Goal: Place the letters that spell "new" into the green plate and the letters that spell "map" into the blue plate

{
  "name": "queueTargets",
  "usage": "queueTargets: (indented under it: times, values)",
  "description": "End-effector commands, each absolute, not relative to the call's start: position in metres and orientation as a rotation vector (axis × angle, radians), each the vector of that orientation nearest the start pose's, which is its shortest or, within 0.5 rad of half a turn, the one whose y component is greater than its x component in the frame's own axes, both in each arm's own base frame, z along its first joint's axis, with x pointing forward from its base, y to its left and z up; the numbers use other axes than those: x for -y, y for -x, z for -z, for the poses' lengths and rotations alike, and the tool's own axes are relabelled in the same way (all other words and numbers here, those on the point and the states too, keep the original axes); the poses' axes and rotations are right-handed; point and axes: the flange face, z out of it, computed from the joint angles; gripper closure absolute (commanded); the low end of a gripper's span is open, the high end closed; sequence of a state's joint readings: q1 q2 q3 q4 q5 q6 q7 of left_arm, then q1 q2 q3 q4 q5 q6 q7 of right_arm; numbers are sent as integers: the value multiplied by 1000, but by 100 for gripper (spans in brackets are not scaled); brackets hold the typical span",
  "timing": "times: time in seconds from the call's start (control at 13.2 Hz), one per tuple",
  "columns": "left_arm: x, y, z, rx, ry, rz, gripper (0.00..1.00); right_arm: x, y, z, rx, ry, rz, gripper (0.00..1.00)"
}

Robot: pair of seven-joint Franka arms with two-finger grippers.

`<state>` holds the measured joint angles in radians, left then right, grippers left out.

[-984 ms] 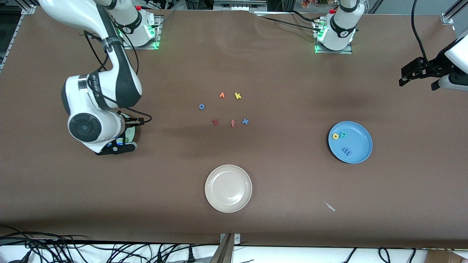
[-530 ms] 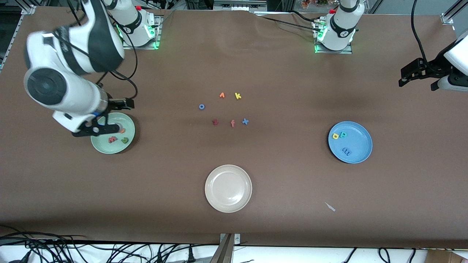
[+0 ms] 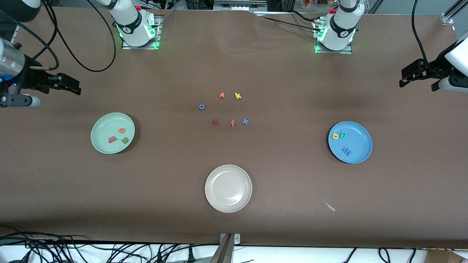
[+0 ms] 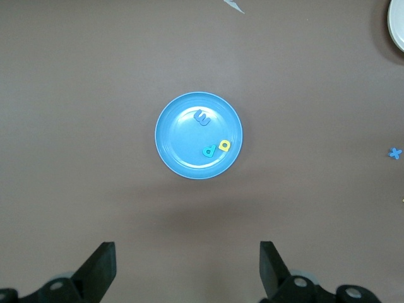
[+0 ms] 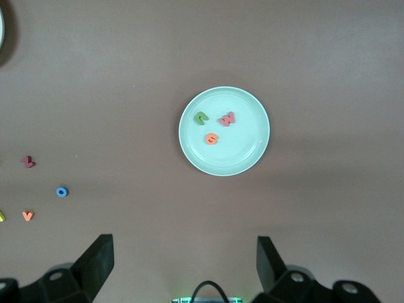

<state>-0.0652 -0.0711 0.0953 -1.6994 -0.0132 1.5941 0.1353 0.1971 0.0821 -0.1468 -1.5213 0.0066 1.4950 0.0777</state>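
Note:
The green plate holds the orange e, pinkish-red w and green n. On the blue plate lie the yellow a, teal p and blue m. My right gripper hangs open and empty high over the table's edge at the right arm's end. The right wrist view shows the green plate past the right gripper. My left gripper waits open and empty at the left arm's end, with the blue plate under it.
A beige-white plate sits near the front camera. Mid-table lie loose letters: a blue o, an orange letter, a yellow k, a dark red z, a red f and a blue x. A white scrap lies nearer the camera.
My right arm has risen off the green plate and swung out to its end of the table, uncovering the plate and its three letters. The left arm has not moved.

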Motion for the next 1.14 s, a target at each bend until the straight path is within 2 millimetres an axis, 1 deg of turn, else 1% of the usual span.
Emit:
queueTargets:
  times: [0.0, 0.08, 0.38, 1.06]
  values:
    - [-20, -538, -613, -154, 3123, -43, 0, -31, -558, -588, -6, 3137, -137, 0]
    - [-21, -544, -612, -154, 3121, -48, 0, -32, -559, -586, -5, 3139, -132, 0]
    - [-21, -545, -614, -154, 3121, -46, 0, -41, -566, -574, 2, 3149, -165, 0]
    - [-21, -545, -614, -154, 3121, -46, 0, -37, -567, -574, 0, 3157, -163, 0]
